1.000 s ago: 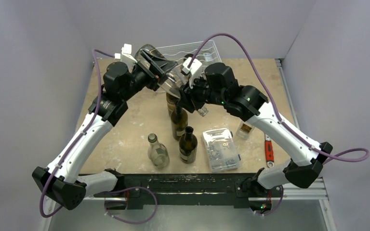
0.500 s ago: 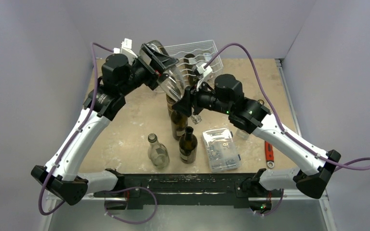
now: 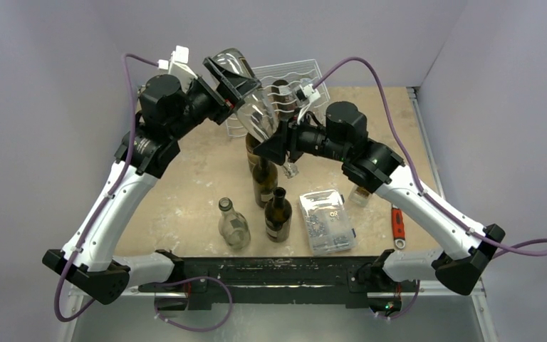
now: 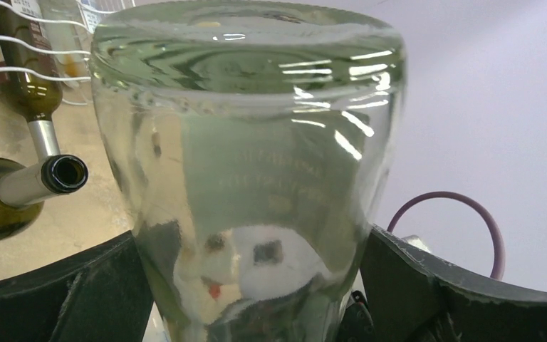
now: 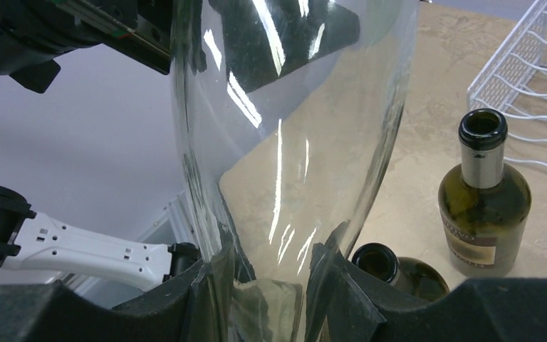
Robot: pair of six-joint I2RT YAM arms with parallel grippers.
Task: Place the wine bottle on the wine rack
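Glass wine bottle (image 3: 260, 114) hangs tilted near the wine rack (image 3: 304, 74), neck gripped by the right end effector (image 3: 279, 142); the left end effector (image 3: 233, 77) flanks its base, grip unclear, so it should probably back off gently.

Plain lilac-grey walls (image 3: 43, 107) enclose a scuffed tan tabletop (image 3: 192, 185), evenly lit.
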